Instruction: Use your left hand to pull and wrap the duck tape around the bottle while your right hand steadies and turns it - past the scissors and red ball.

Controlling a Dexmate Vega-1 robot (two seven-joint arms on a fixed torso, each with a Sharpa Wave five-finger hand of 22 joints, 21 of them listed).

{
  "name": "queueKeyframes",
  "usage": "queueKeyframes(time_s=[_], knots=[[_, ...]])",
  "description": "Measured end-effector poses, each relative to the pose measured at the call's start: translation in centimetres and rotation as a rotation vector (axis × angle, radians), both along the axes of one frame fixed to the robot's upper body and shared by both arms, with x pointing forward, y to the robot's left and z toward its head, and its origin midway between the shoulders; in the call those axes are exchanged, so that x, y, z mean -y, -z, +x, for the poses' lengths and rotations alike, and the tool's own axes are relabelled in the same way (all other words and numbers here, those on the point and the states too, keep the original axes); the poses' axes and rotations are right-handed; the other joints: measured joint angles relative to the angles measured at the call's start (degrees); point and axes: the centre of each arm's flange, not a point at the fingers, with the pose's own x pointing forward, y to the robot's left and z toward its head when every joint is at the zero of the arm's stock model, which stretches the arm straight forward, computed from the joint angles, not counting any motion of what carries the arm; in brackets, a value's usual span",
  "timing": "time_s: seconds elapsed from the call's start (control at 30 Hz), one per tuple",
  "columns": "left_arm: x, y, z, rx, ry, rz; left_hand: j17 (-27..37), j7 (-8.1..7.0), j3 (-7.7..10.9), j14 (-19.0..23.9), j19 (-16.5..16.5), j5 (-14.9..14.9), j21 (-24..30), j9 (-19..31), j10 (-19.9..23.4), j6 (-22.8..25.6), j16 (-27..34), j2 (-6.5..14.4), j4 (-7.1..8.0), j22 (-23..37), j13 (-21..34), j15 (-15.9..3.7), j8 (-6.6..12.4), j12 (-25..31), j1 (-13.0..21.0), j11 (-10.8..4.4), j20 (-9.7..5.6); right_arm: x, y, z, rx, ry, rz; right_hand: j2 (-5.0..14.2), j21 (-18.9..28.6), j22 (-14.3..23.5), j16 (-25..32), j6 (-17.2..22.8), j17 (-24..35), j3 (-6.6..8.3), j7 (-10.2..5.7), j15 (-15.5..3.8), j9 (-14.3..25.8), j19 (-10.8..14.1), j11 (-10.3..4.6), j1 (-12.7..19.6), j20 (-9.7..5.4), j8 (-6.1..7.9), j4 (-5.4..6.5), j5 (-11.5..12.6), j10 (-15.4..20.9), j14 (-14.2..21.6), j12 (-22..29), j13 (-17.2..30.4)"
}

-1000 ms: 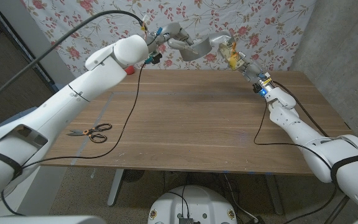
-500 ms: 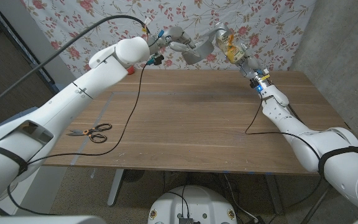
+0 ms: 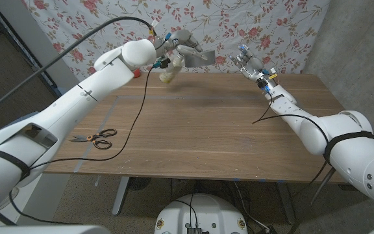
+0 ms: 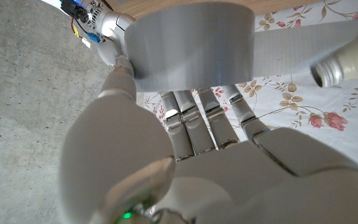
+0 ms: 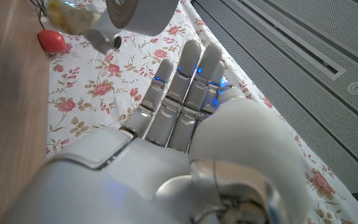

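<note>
My left hand (image 3: 176, 43) is raised over the table's far edge and holds the grey duck tape roll (image 4: 191, 40) at its fingertips (image 4: 197, 115). A pulled strip of tape (image 3: 204, 57) reaches out to the left. The pale bottle (image 3: 166, 73) is just below my left hand, blurred, near the table's back edge. Its neck (image 4: 340, 65) is by the strip, and I cannot tell whether the tape carries it. My right hand (image 3: 245, 62) is raised at the back right with fingers (image 5: 185, 93) straight and nothing in it. The roll (image 5: 135, 12) and bottle (image 5: 79, 18) lie beyond it.
Orange-handled scissors (image 3: 96, 137) lie near the table's left front. The red ball (image 3: 136, 73) sits at the back edge, half hidden by my left arm, and the red ball (image 5: 51, 40) is also in the right wrist view. Black cables trail over the wooden table (image 3: 206, 130). A floral cloth hangs behind.
The bottle has left my right hand and dropped to the left, under my left hand. My right hand has opened and pulled slightly away.
</note>
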Motion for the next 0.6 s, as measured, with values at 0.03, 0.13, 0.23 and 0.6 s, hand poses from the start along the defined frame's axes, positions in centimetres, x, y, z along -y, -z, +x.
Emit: queueKeyframes(time_s=[0.03, 0.13, 0.23, 0.6], knots=[[0.0, -0.1, 0.0, 0.001, -0.002, 0.001, 0.0, 0.0, 0.0, 0.0, 0.0, 0.0, 0.0, 0.0, 0.0, 0.0, 0.0, 0.0, 0.0, 0.0, 0.0, 0.0, 0.0, 0.0, 0.0, 0.0, 0.0, -0.1, 0.0, 0.1, -0.009, -0.008, 0.001, 0.0, 0.0, 0.0, 0.0, 0.0, 0.0, 0.0, 0.01, 0.0, 0.0, 0.0, 0.0, 0.0, 0.0, 0.0, 0.0, 0.0, 0.0, 0.0, 0.0, 0.0], [-0.1, -0.1, 0.1, 0.001, -0.004, 0.003, 0.0, 0.0, 0.0, 0.0, 0.0, 0.0, 0.0, 0.0, 0.0, 0.0, 0.0, 0.0, 0.0, 0.0, 0.1, 0.0, 0.0, 0.1, 0.0, 0.01, 0.0, -0.3, 0.1, 0.2, -0.025, -0.018, 0.002, 0.0, 0.0, 0.0, 0.0, 0.3, 0.0, 0.0, 0.32, 0.0, 0.0, 0.0, 0.0, 0.0, 0.0, 0.0, 0.0, 0.0, 0.0, 0.0, 0.0, 0.0], [-0.1, -0.2, 0.1, 0.003, -0.006, 0.004, 0.2, 0.0, -0.01, 0.0, 0.0, 0.0, 0.0, 0.0, 0.0, 0.0, 0.0, 0.0, 0.01, 0.0, 0.5, 0.0, 0.0, 0.3, 0.0, 0.01, 0.0, -0.4, 0.2, 0.4, -0.041, -0.022, 0.011, 0.0, 0.2, 0.0, 0.0, 0.3, 0.0, 0.0, 0.32, 0.01, 0.0, 0.0, 0.0, 0.0, 0.0, 0.0, 0.0, 0.0, 0.0, 0.0, 0.0, 0.0], [0.6, -1.0, -0.4, 0.027, 0.003, -0.012, 0.5, 0.0, -0.07, 0.0, 0.0, 0.0, 0.2, -0.3, 0.0, 0.0, 0.0, 0.0, 0.07, 0.0, 1.3, 0.0, 0.0, 0.3, 0.0, 0.02, 0.0, 0.3, 1.8, 1.2, -0.109, 0.043, -0.047, -0.65, 0.6, -0.3, -11.6, -9.1, -11.5, -2.29, -3.53, 0.61, -3.5, -5.1, 1.01, -1.8, 0.13, -1.9, 4.85, -3.9, -11.4, -7.6, -9.4, -4.9]])
